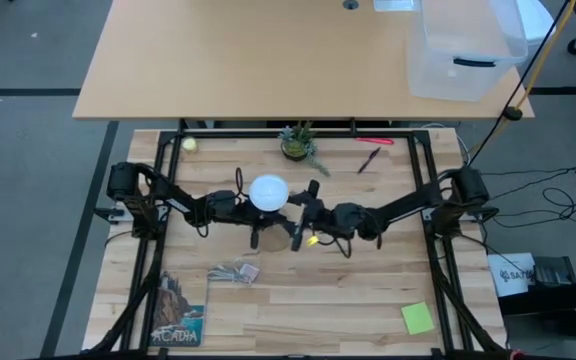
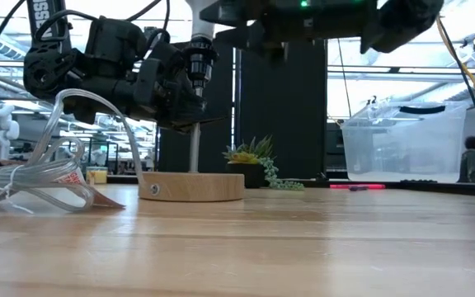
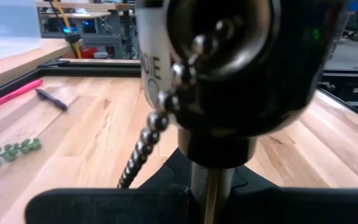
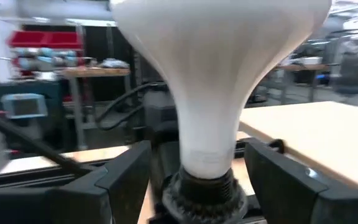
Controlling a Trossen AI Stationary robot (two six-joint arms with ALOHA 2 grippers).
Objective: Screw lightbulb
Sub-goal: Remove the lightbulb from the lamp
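I am seeing the lightbulb (image 1: 268, 192) standing upright in the black socket (image 3: 229, 68) of the wooden stand (image 2: 191, 186), at the table's middle. The left gripper (image 1: 249, 208) is pinching the stand's thin pole. The right gripper (image 4: 194, 180) is spread wide, one finger waiting on each side of the bulb's neck.

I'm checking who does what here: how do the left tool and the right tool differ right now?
The left tool is shut on the thin metal stem below the black socket; the right tool is open. The left tool sits low; the right tool sits higher, fingers flanking the neck of the white round lightbulb without touching. Both meet at one wooden-based lamp.
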